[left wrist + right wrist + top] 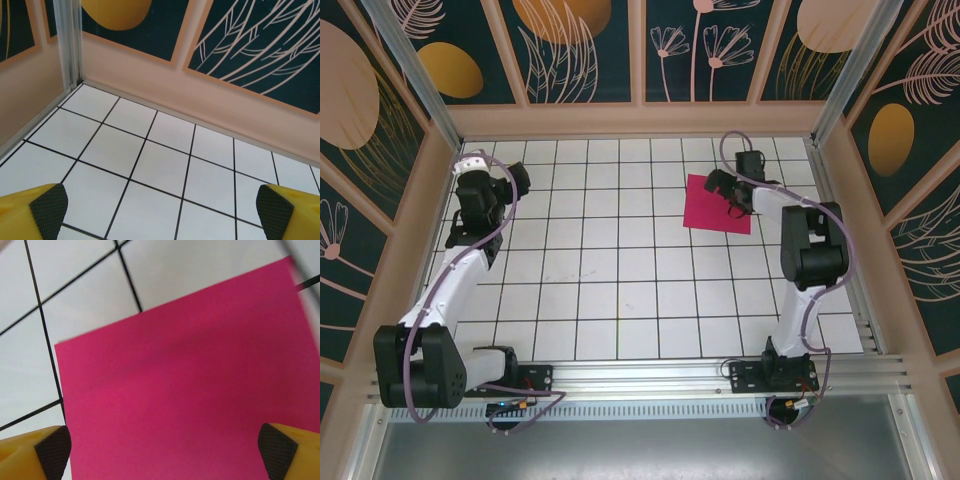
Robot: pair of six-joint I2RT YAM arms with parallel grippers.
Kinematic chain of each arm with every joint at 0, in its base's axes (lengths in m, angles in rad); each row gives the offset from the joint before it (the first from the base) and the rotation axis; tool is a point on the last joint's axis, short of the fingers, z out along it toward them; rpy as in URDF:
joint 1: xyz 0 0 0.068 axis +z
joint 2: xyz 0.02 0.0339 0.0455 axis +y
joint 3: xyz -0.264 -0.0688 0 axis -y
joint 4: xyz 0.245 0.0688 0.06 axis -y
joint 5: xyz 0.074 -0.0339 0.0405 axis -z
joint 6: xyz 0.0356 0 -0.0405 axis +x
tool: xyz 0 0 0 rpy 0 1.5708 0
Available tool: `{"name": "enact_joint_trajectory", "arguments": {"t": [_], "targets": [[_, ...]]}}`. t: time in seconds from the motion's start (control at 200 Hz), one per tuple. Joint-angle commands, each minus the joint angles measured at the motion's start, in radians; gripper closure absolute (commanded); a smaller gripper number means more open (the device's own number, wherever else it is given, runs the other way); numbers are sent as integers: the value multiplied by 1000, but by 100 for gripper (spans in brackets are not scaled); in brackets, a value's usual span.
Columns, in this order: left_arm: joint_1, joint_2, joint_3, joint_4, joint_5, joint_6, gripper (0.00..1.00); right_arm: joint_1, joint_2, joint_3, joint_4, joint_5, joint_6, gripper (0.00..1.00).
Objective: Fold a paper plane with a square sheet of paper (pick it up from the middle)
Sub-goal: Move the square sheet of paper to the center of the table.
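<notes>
The right tool (160,452) stands released, its two black pads (52,452) spread wide at either side of the wrist view and nothing between them. Right below it lies the square sheet of paper (175,390), bright magenta, flat and unfolded, one corner reaching out to the left across a dark tile seam. From overhead the right tool (735,195) hangs over the right half of the square sheet of paper (705,205), which rests on the far right part of the white tiled counter (600,270), turned slightly against the tile lines. Whether the tips touch the paper is hard to say from these angles; it looks as if they are just above it. The left tool (160,212) is likewise released, pads (49,210) far apart over bare tiles. Overhead, the left tool (515,180) sits near the far left corner of the counter, facing the patterned back wall (225,60), well apart from the sheet.
</notes>
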Motion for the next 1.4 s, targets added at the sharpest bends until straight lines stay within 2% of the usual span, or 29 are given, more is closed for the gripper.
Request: {"name": "enact_joint_trajectory", "arguments": {"t": [0.0,0.275,0.515,0.656,0.806,0.901,1.011,1.091,1.246,1.396], "targets": [[6,-11,36,-101,18,-16,2,32,54,80,-97,-49,45,2],[6,45,60,-130,54,2,1,95,148,173,-186,-37,34,2],[6,51,59,-126,59,-3,1,188,131,69,-269,-71,-78,6],[6,56,56,-120,76,-17,2,312,34,-106,-324,-36,-102,7],[6,70,58,-125,104,-32,1,480,-96,-292,-379,-30,7,7],[6,75,63,-126,120,-40,1,568,-185,-347,-426,-25,64,7],[6,80,65,-126,131,-45,1,589,-254,-291,-500,27,89,7],[6,78,66,-129,132,-47,1,589,-271,-193,-559,88,64,1],[6,71,66,-140,121,-40,1,589,-212,-87,-657,132,-39,1],[6,69,65,-143,105,-40,1,585,-170,-88,-688,131,-87,1]]}}
